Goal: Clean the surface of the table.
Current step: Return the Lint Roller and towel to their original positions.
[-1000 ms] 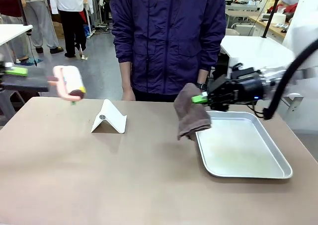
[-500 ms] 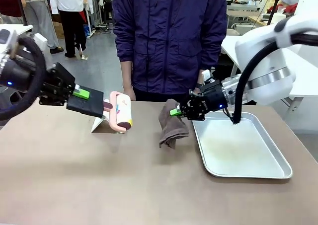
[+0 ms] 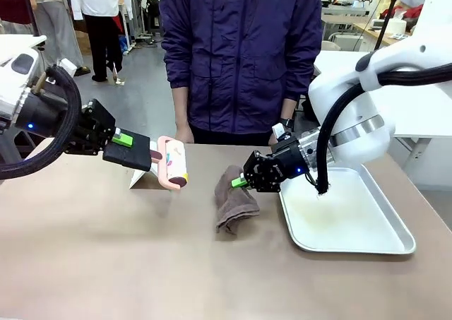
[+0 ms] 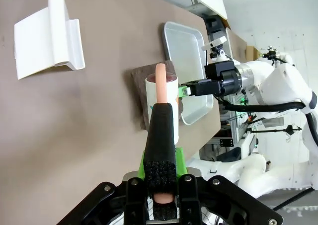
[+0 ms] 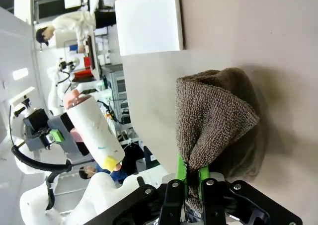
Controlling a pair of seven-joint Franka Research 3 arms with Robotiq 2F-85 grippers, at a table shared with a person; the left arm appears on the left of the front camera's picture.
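The table [image 3: 141, 256], the broad brownish-taupe top that spreads across the front view between the robot and the person standing at its far edge, looks at most at the start of its cleaning. The right tool [image 3: 240, 181] is clenched on a brown cloth [image 3: 232, 205], pinching its upper end between the green pads; in the right wrist view the cloth hangs from those pads with its lower folds bunched against the table top, and in the front view it rests on the surface just left of the silver tray [image 3: 367, 244]. The left tool [image 3: 147, 153] is closed around the dark handle of a lint roller [image 3: 174, 162], which is held out above the table near its far edge, off to one side of a small white folded stand [image 3: 141, 179]; from the left wrist view the roller's barrel appears clear of the surface, though how high it sits cannot be told. No crumbs, spills or stains can be made out on the table, so nothing in view marks a wiped stretch from an unwiped one. My reading is that the tools are equipped and in place, the cloth has just met the surface, and essentially all of the wiping remains: the wide near half and the left side still need passes, and the stand and tray cover patches that cannot be reached while they sit there.
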